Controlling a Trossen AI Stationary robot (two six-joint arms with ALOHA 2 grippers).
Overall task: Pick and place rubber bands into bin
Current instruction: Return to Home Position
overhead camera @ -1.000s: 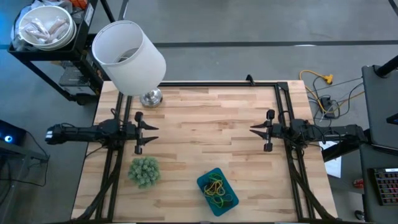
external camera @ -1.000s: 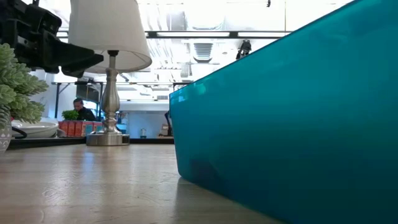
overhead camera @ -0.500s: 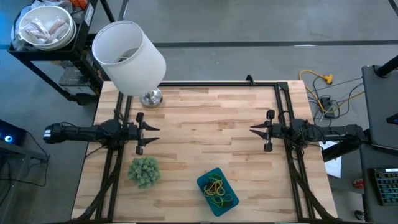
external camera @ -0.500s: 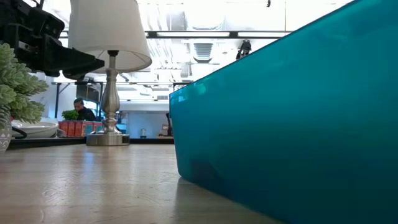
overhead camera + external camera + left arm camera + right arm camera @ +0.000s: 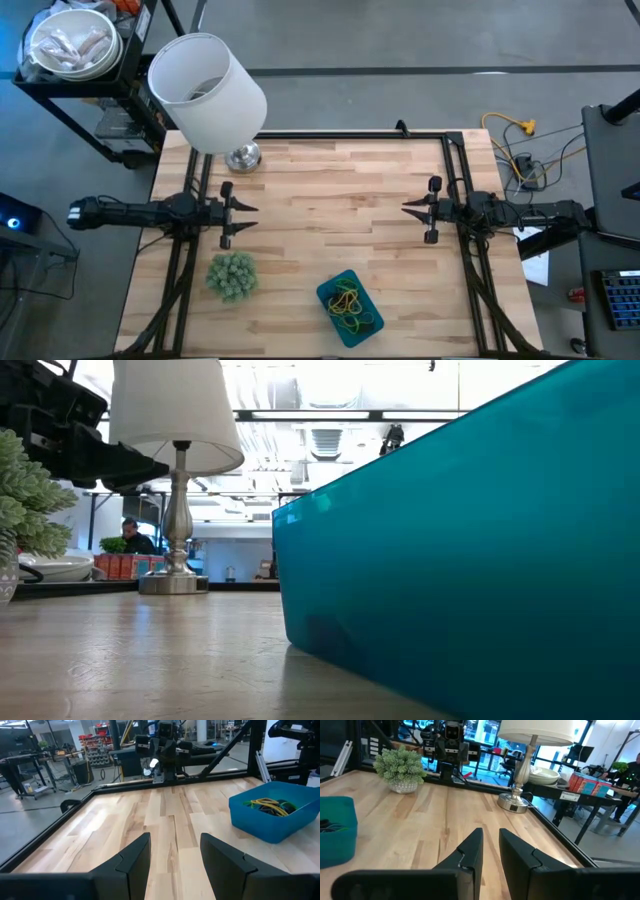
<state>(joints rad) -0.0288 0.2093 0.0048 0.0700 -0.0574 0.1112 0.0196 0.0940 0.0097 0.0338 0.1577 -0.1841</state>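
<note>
Teal-blue plastic, small, shallow and round-cornered, the bin stands on the pale wooden plank desk. Inside it lies a tangle of thin rubber bands in yellow, green and darker colours. No loose band shows on the boards around the bin in any view, so the collecting looks finished. Judging by that, only parking the arms is left.

The left end effector hangs above the desk, well apart from the bin, on the bin's far left. Its two dark fingers are partly open and hold nothing. The right end effector sits well apart on the bin's far right. Its fingers stand a narrow gap apart, also empty. Both point inward, toward each other, over bare boards beyond the bin.

A fuzzy green ball-shaped plant stands near the bin on its left. A lamp with a white drum shade and silver metal foot rises much farther off, beyond the left end effector. Neither lies between the bin and an arm, so nothing appears to block a retreat. In the room behind, a person is seated far away.
</note>
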